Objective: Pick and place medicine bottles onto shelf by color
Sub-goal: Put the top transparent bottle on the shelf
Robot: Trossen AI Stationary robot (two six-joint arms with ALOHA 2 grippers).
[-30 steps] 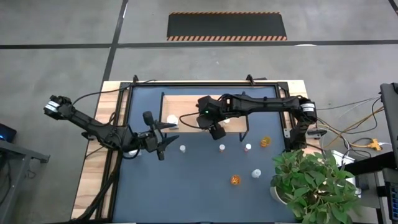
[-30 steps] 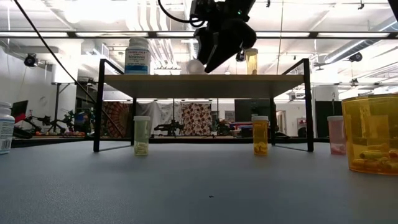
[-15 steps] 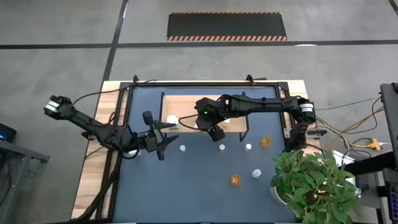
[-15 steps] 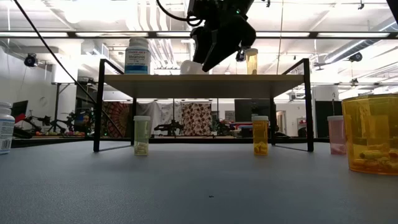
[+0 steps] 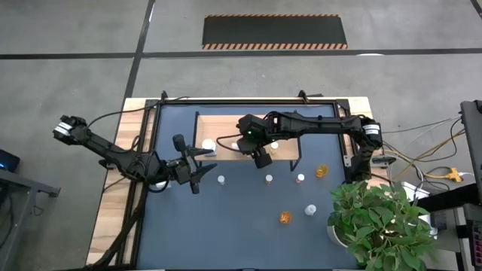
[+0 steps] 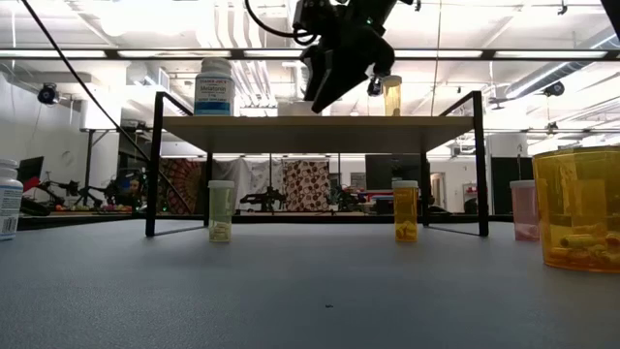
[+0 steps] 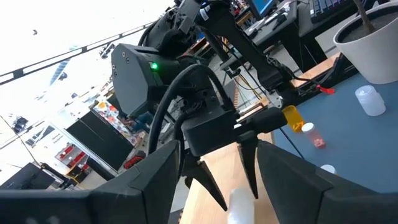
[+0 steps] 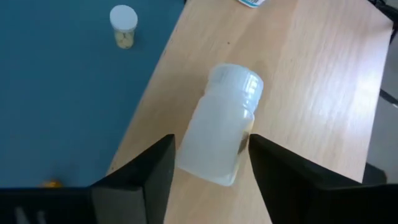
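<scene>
The shelf (image 5: 226, 124) is a light-wood board in a black frame at the far middle of the blue table. My right gripper (image 5: 260, 158) is over the shelf's near edge, closing on a white bottle (image 8: 219, 146). A white blue-labelled bottle (image 6: 215, 87) and an amber bottle (image 6: 391, 95) stand on the shelf. Small bottles stand on the table: white-capped ones (image 5: 221, 180) (image 5: 269, 179) (image 5: 300, 178) (image 5: 309, 210) and amber ones (image 5: 322, 172) (image 5: 285, 218). My left gripper (image 5: 202, 168) is open and empty over the table by the shelf's near left corner. My right gripper is closing on the white bottle's body (image 8: 186, 163) with its two fingers (image 8: 146, 177), back from the cap (image 8: 239, 84). The fingers slant down from above. The bottle points away from the gripper, cap end farthest, low over the shelf board; I cannot tell whether it rests on it.
A green potted plant (image 5: 376, 222) stands at the table's near right corner. In the low view a big amber bottle (image 6: 579, 208) is close at the right and a white bottle (image 6: 8, 199) at the left edge. Cables run along the table's left and right sides.
My right gripper has stayed in place above the shelf. It has been closing on the bottle.
</scene>
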